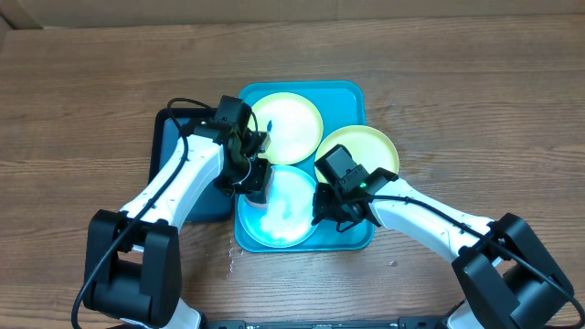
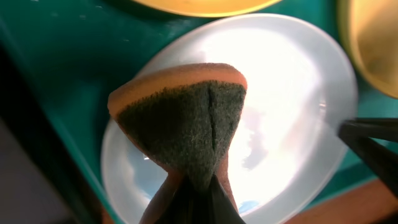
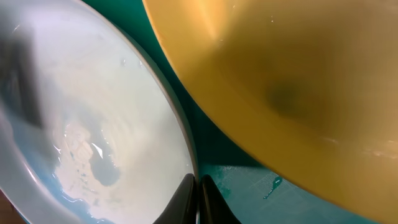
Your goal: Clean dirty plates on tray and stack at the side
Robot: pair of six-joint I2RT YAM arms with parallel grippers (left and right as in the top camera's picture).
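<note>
Overhead, your left gripper hangs over the near plate on the tray; its wrist view makes plain the sponge clamped in its jaws. Your right gripper sits at that plate's right edge; its wrist view shows it pinching the rim.
</note>
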